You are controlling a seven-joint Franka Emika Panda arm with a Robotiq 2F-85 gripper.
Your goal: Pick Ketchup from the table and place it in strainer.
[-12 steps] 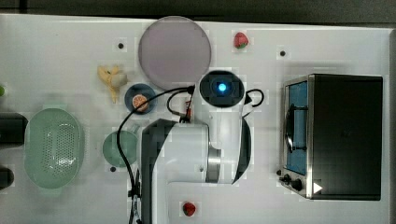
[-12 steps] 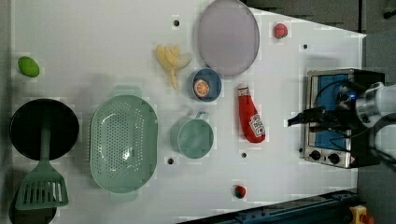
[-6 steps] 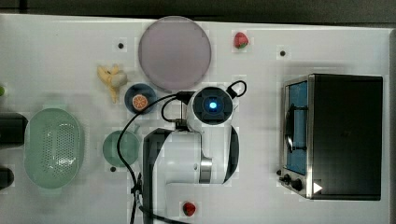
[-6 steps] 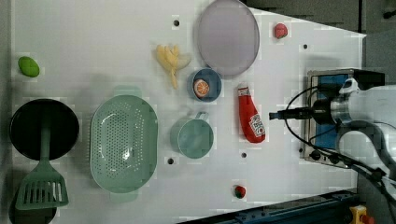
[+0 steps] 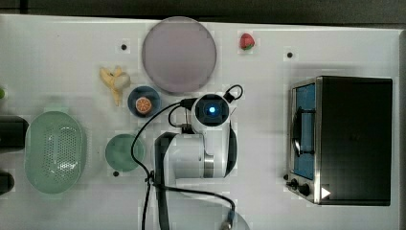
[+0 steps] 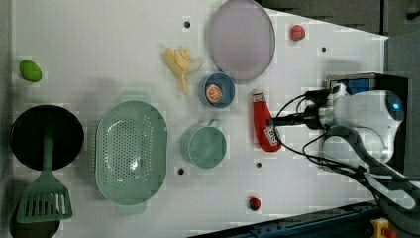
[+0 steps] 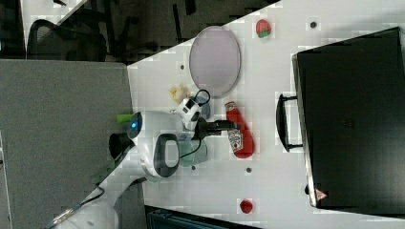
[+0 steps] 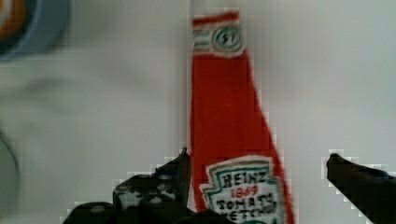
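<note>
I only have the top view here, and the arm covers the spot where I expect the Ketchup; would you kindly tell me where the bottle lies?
Observer: In the left view the Ketchup lies flat on the table under the arm's wrist, its narrow end towards the purple plate.
Operator: Thank you. Is the pincer open?
Observer: Yes. In the wrist view the pincer is open, with one finger on each side of the bottle.
Operator: What sits between the bottle and the strainer?
Observer: In the left view the green cup stands between the bottle and the strainer.
</note>
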